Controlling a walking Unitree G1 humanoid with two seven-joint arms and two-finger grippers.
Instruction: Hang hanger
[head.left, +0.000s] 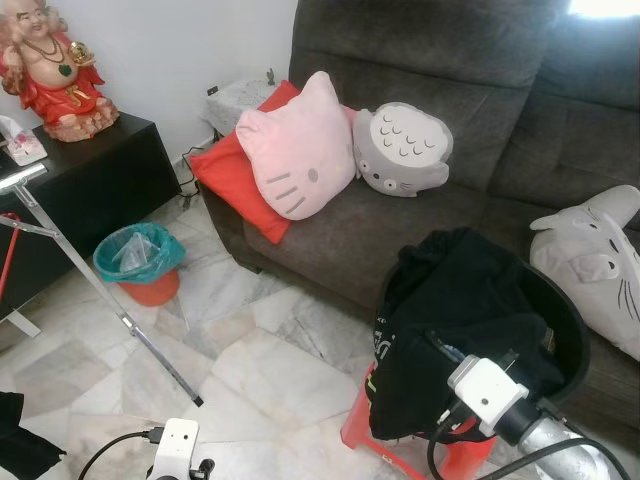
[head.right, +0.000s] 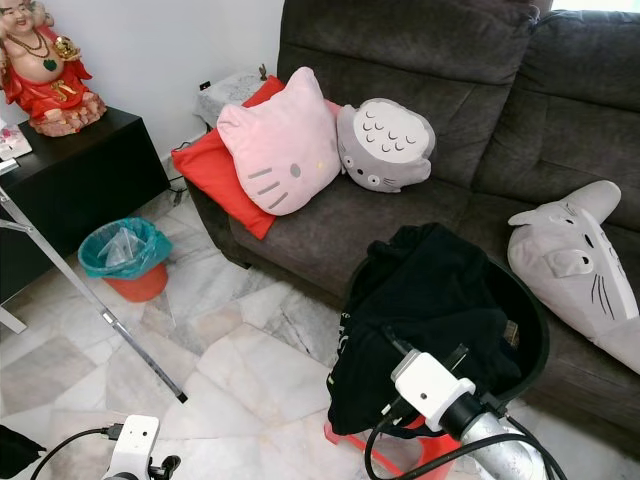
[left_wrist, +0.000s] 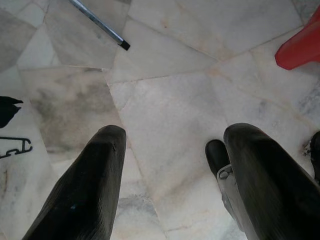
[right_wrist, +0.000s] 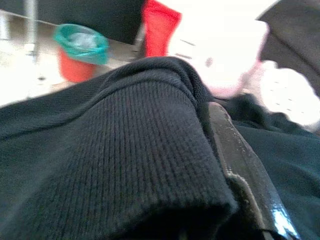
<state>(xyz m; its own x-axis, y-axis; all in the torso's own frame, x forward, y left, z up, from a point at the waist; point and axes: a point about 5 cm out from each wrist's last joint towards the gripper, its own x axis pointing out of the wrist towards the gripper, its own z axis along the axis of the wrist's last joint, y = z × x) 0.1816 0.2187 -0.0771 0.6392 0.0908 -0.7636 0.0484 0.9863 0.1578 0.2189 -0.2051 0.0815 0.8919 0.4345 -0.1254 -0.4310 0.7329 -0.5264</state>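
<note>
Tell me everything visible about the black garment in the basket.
The black garment is a dark, soft-looking piece with a ribbed knit edge. It lies bunched in a round black basket that stands on a red stool before the grey sofa. Part of it spills over the basket's near side, showing small pale print. The right gripper is pressed into its folds.

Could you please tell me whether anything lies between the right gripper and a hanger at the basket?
Yes: the black garment heaped in the basket lies over the right gripper, its knit cuff draped across it. Any hanger beneath is hidden. The left gripper hangs open above the floor.
</note>
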